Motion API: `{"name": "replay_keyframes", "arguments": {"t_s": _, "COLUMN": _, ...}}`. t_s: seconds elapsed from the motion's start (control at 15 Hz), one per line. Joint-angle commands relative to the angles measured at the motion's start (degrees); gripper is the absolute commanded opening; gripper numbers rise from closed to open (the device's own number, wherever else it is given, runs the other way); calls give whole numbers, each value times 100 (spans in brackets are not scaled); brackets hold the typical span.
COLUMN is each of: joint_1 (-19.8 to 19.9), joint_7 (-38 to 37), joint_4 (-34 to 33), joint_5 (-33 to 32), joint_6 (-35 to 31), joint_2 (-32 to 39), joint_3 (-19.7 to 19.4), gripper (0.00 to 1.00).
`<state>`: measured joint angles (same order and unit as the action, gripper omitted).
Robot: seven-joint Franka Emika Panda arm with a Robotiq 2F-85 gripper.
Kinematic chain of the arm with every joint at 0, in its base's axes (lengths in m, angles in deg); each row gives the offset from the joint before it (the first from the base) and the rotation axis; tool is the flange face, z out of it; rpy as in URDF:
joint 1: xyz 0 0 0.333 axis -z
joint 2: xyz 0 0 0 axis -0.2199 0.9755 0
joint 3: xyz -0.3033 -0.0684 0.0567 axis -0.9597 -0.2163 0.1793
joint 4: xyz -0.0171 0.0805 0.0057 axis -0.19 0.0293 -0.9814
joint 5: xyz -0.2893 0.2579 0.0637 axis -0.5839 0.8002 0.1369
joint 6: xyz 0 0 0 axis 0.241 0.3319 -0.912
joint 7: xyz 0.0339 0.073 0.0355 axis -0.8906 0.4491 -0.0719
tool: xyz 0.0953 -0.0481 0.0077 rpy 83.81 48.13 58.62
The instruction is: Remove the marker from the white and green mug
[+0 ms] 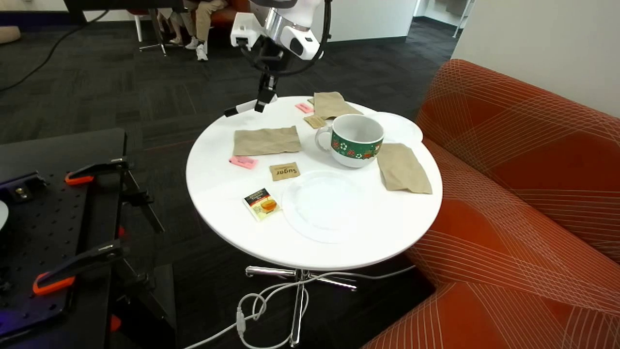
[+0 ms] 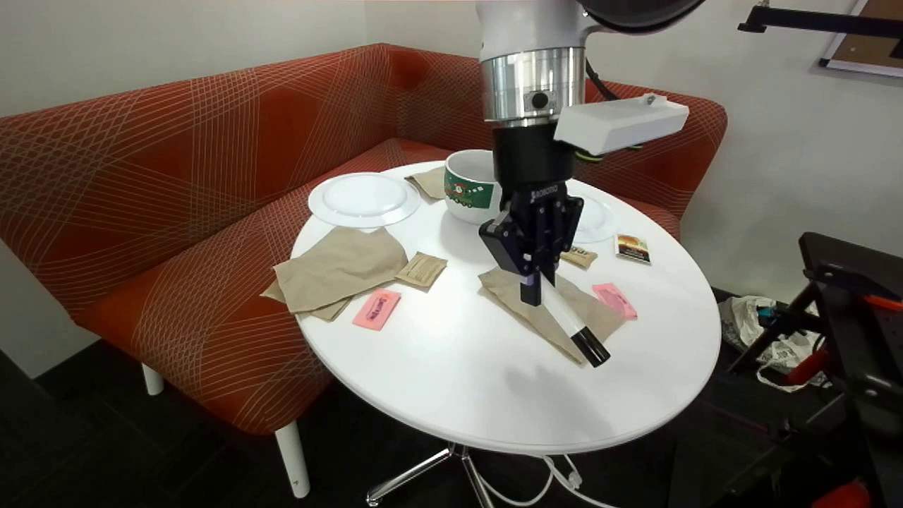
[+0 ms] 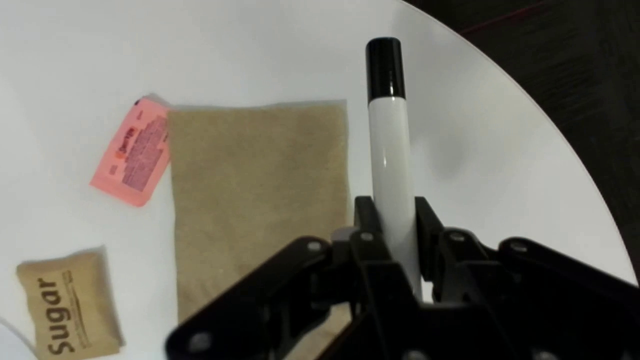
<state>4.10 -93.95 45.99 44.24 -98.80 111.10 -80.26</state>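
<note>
The marker is a slim white stick with a black end; it shows in both exterior views and in the wrist view. My gripper is shut on its white body, with a finger on each side in the wrist view. The marker is tilted, black end outward, and held above the table near its edge. The white and green mug stands upright on the table, well apart from the gripper. In an exterior view the arm hides part of the mug and its handle.
The round white table carries clear plates, brown napkins, sugar packets, pink packets and a tea packet. A red bench borders the table. A black cart stands apart from it.
</note>
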Motion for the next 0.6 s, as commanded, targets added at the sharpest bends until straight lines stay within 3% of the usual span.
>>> {"name": "replay_keyframes", "arguments": {"t_s": 0.0, "joint_1": 17, "joint_7": 169, "joint_4": -232, "joint_5": 225, "joint_6": 270, "joint_2": 134, "joint_3": 90, "gripper": 5}}
{"name": "replay_keyframes", "arguments": {"t_s": 0.07, "joint_1": 6, "joint_7": 153, "joint_4": -245, "joint_5": 241, "joint_6": 263, "joint_2": 154, "joint_3": 97, "gripper": 5}}
{"name": "replay_keyframes", "arguments": {"t_s": 0.13, "joint_1": -15, "joint_7": 119, "joint_4": -266, "joint_5": 227, "joint_6": 282, "joint_2": 170, "joint_3": 90, "gripper": 16}}
{"name": "replay_keyframes", "arguments": {"t_s": 0.2, "joint_1": -30, "joint_7": 106, "joint_4": -283, "joint_5": 210, "joint_6": 297, "joint_2": 179, "joint_3": 85, "gripper": 46}}
{"name": "replay_keyframes", "arguments": {"t_s": 0.33, "joint_1": -57, "joint_7": 65, "joint_4": -296, "joint_5": 178, "joint_6": 273, "joint_2": 178, "joint_3": 64, "gripper": 53}}
{"name": "replay_keyframes", "arguments": {"t_s": 0.53, "joint_1": -83, "joint_7": 31, "joint_4": -305, "joint_5": 143, "joint_6": 240, "joint_2": 149, "joint_3": 43, "gripper": 75}}
